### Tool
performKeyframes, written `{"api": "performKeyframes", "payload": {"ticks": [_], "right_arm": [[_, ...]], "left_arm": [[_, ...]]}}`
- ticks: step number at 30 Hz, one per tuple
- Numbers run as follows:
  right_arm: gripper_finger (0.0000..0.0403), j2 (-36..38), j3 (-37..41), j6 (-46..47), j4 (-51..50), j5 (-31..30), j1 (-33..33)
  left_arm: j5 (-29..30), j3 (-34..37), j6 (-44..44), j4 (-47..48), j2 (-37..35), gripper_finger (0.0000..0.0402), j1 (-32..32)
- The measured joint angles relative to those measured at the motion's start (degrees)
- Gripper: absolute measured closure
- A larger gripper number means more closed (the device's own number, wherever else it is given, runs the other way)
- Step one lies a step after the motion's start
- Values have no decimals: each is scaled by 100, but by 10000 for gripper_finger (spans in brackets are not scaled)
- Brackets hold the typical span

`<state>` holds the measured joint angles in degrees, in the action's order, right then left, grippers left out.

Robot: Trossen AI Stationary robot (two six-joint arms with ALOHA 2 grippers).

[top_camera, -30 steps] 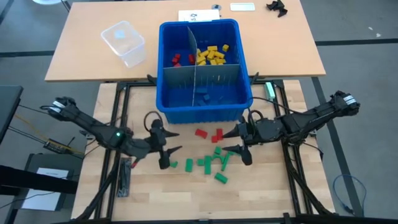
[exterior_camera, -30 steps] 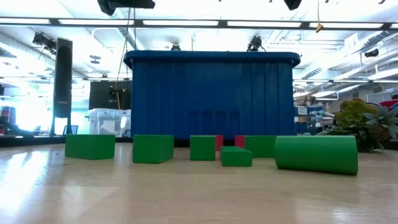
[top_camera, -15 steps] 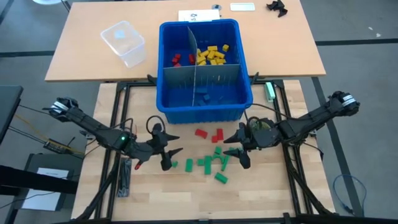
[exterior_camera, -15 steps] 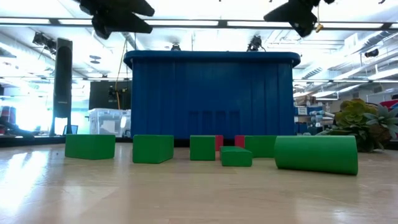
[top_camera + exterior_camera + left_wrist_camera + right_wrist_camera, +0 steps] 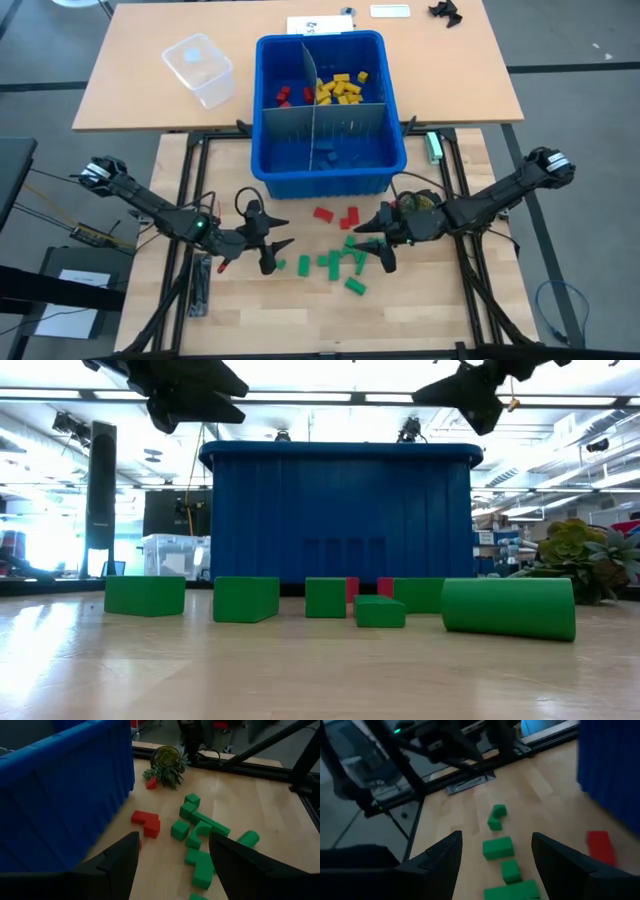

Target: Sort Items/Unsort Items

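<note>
Left gripper [image 5: 272, 238] and right gripper [image 5: 374, 240] spread, empty, flanking small green plastic toy blocks [image 5: 335, 265] — likely staged for pickup into blue plastic bin [image 5: 330, 175].

Green items [image 5: 335, 262] and red blocks [image 5: 336, 215] lie scattered.

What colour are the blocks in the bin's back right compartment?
Yellow. The blocks sit in the blue bin, behind the grey divider; the high view shows them best.
</note>
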<state>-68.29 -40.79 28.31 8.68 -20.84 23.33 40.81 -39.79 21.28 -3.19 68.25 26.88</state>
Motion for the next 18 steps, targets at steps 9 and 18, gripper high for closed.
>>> {"api": "performKeyframes", "payload": {"ticks": [9,18], "right_arm": [[163,-1289,-860,-700,-412,-143,206],[180,-1790,-1971,-323,-3463,-983,285]], "left_arm": [[51,-2,2,-11,0,154,-25],[56,-2,2,-3,0,154,-25]]}}
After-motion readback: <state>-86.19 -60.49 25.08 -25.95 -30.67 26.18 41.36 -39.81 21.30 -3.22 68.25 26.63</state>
